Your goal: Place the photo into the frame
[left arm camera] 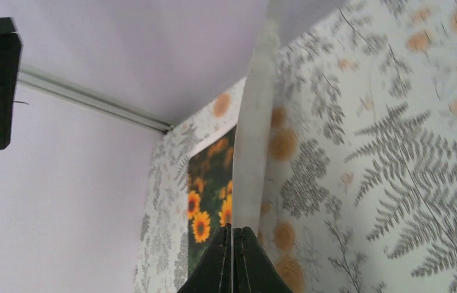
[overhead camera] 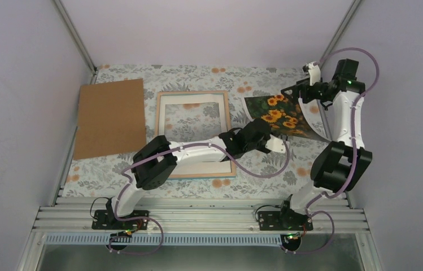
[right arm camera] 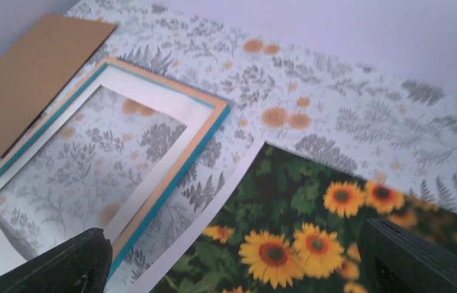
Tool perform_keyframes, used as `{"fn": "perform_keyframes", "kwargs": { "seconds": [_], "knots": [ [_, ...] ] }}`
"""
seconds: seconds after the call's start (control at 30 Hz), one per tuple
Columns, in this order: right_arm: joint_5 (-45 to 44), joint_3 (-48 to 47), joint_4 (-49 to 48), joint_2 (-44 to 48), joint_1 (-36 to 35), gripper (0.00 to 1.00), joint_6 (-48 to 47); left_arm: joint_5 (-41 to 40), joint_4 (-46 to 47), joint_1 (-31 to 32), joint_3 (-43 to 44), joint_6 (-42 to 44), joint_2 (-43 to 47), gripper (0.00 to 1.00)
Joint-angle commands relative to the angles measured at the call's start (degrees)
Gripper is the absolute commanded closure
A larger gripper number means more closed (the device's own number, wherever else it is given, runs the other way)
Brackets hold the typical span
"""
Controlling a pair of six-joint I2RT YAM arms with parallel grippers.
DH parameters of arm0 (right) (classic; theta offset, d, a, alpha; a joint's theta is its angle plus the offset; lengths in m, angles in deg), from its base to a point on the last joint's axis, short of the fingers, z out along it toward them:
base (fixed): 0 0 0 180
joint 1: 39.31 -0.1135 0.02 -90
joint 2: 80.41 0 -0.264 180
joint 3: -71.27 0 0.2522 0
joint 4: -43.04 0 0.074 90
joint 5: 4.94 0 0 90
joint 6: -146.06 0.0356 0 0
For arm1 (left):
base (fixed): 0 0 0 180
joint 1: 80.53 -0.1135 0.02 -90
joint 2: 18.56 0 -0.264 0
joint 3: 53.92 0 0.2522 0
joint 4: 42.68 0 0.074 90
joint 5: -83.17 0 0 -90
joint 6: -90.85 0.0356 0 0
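Left gripper [left arm camera: 232,235] clamped on photo [left arm camera: 210,189] edge, right gripper [right arm camera: 238,259] spread wide, holding nothing, both right of frame [right arm camera: 198,143]: handover apparently complete; next, lay print flat inside frame.

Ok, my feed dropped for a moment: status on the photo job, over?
Left gripper shut on photo edge; right gripper open above it. Photo lifted, curled, right of frame. Frame flat, empty; left arm crosses its near side.

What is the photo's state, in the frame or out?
Out. The photo curls up right of the frame, its edge pinched by the left gripper; the frame's opening shows only patterned tablecloth.
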Motion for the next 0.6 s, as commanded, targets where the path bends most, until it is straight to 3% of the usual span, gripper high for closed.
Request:
{"fn": "perform_keyframes", "kwargs": {
  "seconds": [0.0,0.27,0.47,0.57],
  "knots": [
    [2.83,-1.95,-4.72,3.99,0.82,0.0,5.26,3.59,-6.51,-1.11,5.36,-9.14,3.96,0.98],
    [-1.48,-13.16,-8.25,2.75,1.57,0.0,12.74,8.54,-19.41,-1.08,13.66,-17.52,10.1,0.98],
    [-4.9,-16.8,-13.37,3.28,2.22,0.0,17.64,12.74,-29.97,-0.35,15.92,-22.5,15.7,0.98],
    [-6.24,-17.29,-15.38,3.94,2.22,0.0,19.62,18.48,-37.5,-0.34,19.05,-25.63,17.76,0.98]
  ]
}}
